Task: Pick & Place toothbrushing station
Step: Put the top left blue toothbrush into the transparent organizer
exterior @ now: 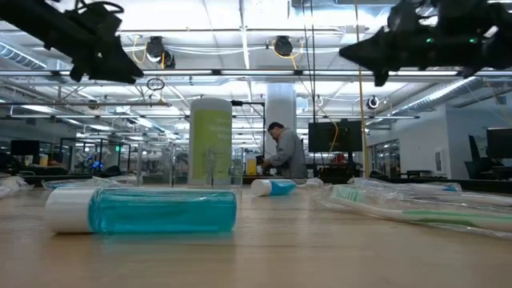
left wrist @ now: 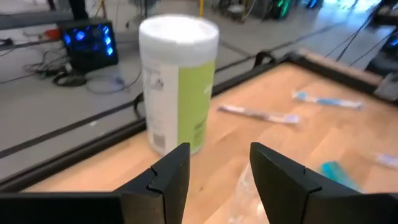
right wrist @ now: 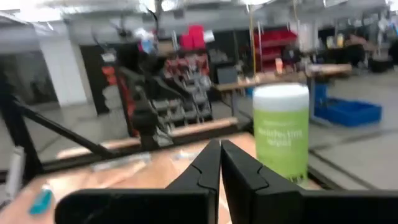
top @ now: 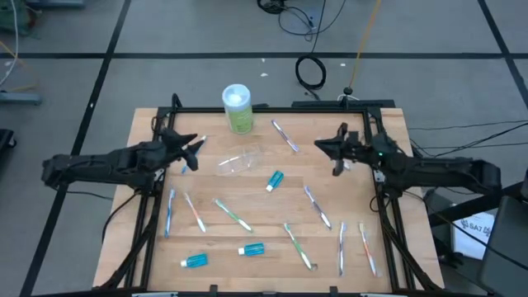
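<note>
Surroundings: green canister [top: 238, 108] upright at table's [top: 388, 140] far edge
Cup [top: 239, 162]: on its side, mid-table
Toothbrushes [top: 233, 215]: scattered flat
Left gripper [top: 195, 148]: fingers apart, empty, beside cup
Right gripper [top: 323, 147]: fingers together, empty

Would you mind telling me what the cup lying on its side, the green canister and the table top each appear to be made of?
The cup looks like thin clear plastic: the wood shows through it. The green canister seems to be rigid plastic with a white lid and a printed green label. The table top looks like pale wood with a smooth matte finish, with visible plank seams; it could be laminate.
</note>
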Robot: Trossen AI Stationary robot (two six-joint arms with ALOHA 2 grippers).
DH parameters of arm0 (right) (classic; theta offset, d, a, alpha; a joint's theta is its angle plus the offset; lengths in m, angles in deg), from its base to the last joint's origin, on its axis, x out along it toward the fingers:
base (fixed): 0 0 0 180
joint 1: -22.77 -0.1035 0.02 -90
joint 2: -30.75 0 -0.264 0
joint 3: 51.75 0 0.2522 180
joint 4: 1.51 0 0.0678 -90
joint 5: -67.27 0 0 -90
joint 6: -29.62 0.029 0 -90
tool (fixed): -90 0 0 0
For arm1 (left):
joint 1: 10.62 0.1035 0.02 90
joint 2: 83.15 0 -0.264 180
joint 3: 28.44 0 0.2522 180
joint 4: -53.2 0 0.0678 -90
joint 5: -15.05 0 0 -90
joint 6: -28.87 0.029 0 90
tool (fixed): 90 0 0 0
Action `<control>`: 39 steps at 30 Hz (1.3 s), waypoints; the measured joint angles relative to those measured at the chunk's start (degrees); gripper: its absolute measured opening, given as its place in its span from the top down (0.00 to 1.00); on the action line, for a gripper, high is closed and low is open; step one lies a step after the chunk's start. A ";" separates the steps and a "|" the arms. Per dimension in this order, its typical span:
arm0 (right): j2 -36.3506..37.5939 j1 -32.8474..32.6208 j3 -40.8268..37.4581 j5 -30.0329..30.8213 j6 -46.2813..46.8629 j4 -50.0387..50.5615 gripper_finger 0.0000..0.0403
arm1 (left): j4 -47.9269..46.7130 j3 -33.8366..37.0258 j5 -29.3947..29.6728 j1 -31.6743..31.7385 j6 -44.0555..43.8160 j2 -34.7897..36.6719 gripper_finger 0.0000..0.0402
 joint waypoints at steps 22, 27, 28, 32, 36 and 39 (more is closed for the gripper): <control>-15.09 1.41 2.39 0.57 -12.43 -3.33 0.95 | -10.09 -2.16 -5.66 15.01 -5.14 -12.28 0.56; -17.72 1.17 2.39 5.48 -14.11 -3.30 0.82 | -10.71 -2.16 -8.65 18.36 -10.12 -16.13 0.56; -18.21 1.20 2.39 6.07 -13.98 -3.21 0.79 | -10.62 -2.16 -9.08 18.88 -10.19 -17.09 0.56; -19.39 1.36 2.39 6.09 -12.96 -3.45 0.70 | -10.63 -2.16 -9.43 20.91 -9.46 -21.08 0.56; -19.36 1.37 2.39 6.09 -12.90 -3.65 0.64 | -10.65 -2.14 -9.78 22.74 -9.53 -24.93 0.56; -19.36 1.39 2.39 6.09 -12.88 -3.81 0.62 | -10.65 -2.14 -11.77 24.11 -9.55 -27.36 0.56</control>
